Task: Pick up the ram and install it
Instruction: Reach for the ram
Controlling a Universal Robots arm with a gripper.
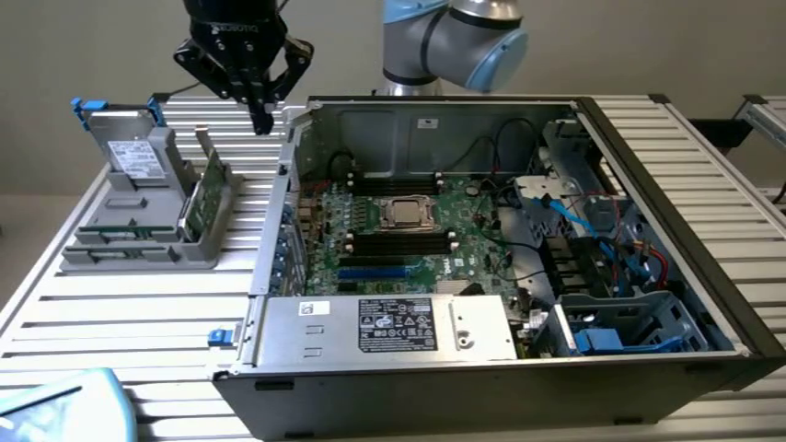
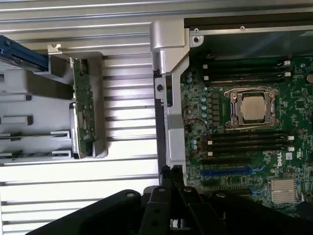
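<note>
My gripper (image 1: 261, 122) hangs shut and empty above the slatted table, between the grey rack (image 1: 184, 250) and the open computer case (image 1: 285, 147). In the wrist view its fingertips (image 2: 171, 172) are pressed together over the case's side wall. What looks like the ram (image 1: 121, 222) is a narrow green strip lying in the rack's front slots, well away from the gripper. Black memory slots (image 1: 396, 241) (image 2: 249, 141) flank the processor socket (image 1: 404, 213) (image 2: 254, 108) on the motherboard.
The rack also holds a silver drive box with blue tabs (image 1: 129, 157) and a broader green card standing on edge (image 1: 212, 189) (image 2: 83, 107). Inside the case are a power supply (image 1: 387, 324), cables (image 1: 577, 216) and a drive cage (image 1: 627, 322). A blue object (image 1: 62, 405) sits at the table's near corner.
</note>
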